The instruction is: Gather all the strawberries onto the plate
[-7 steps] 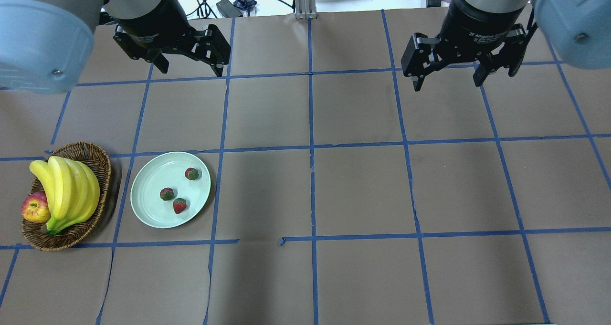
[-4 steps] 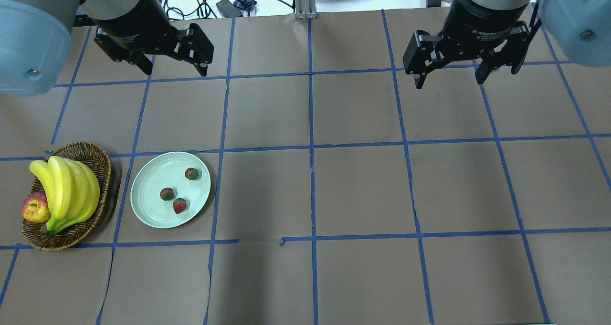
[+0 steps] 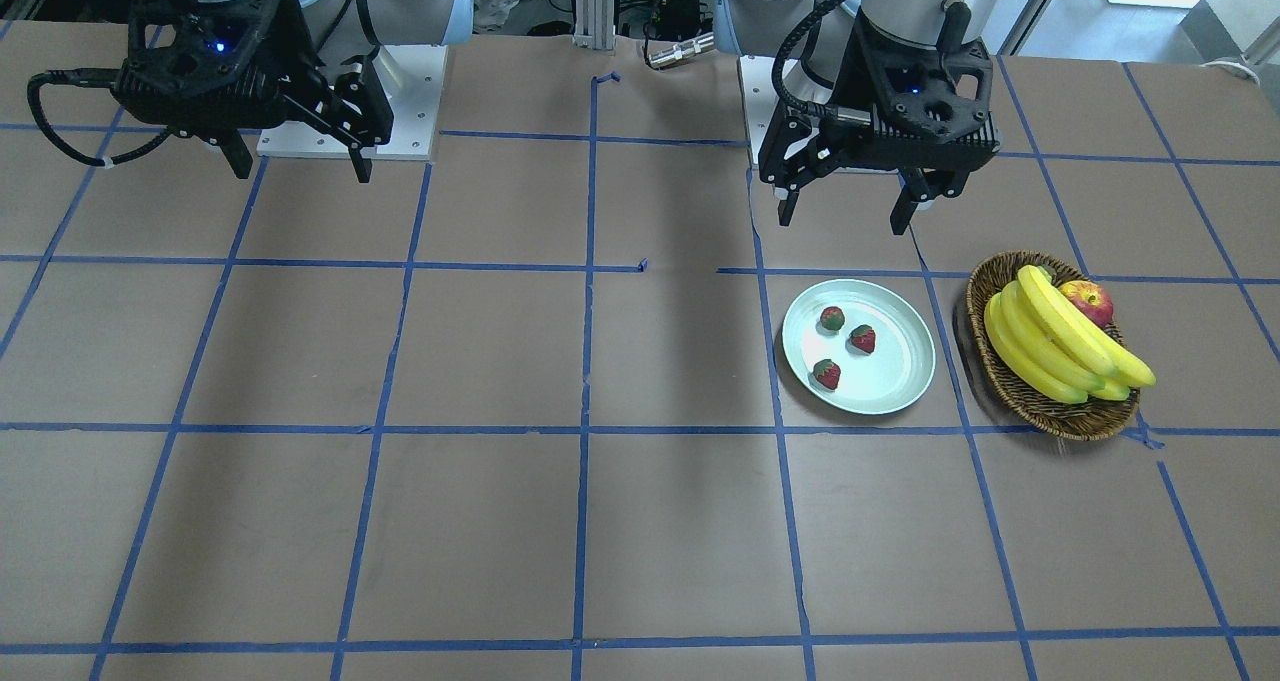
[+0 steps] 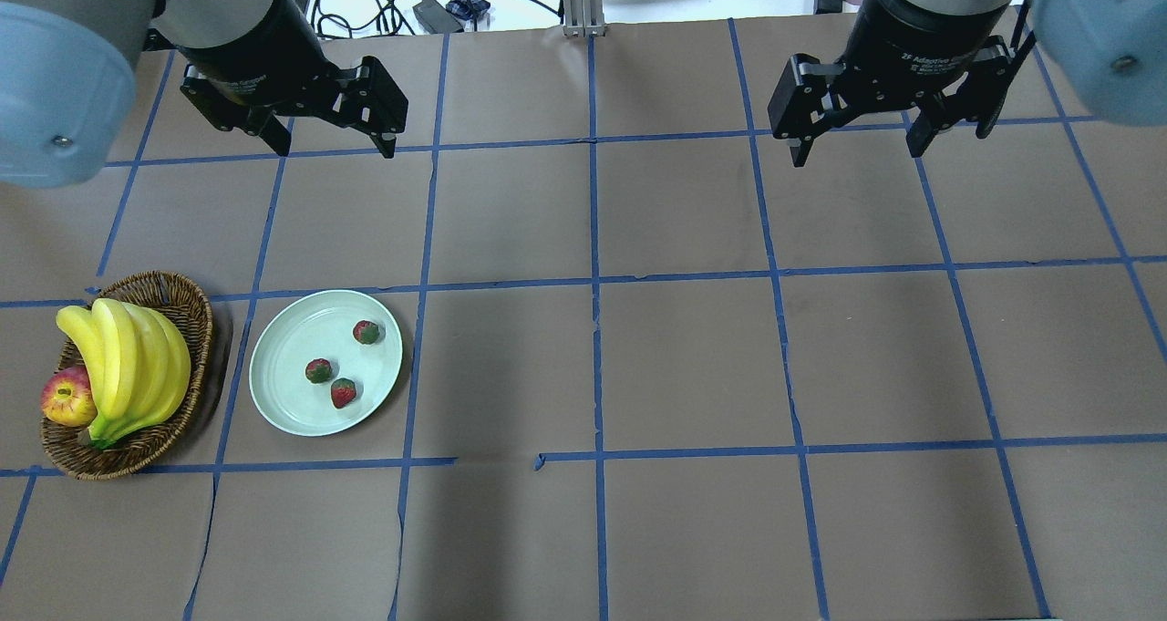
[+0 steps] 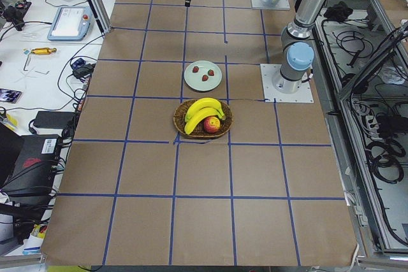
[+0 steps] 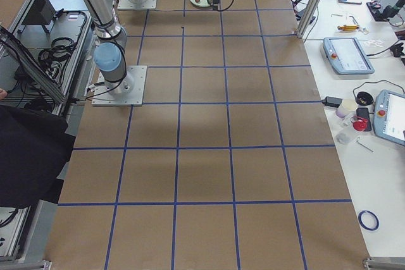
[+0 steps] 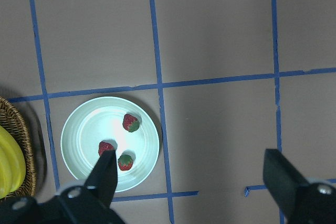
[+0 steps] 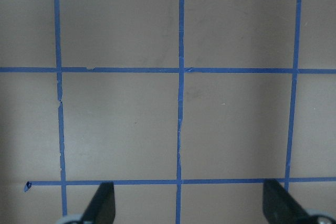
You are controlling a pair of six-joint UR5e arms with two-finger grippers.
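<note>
The job looks done: all three strawberries (image 4: 343, 392) lie close together on the plate (image 4: 287, 338). The left gripper (image 4: 335, 147) hangs well apart from them, spread wide and empty. The right gripper (image 4: 857, 156) is spread wide too, holding nothing. Next the arms likely just rest, and I think no berry is left outside.

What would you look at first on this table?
The bright yellow bananas and a red apple in the wicker basket on the robot's far left jump out first. Right beside it, three strawberries sit on the mint-green plate. The left gripper and right gripper hang open and empty.
</note>
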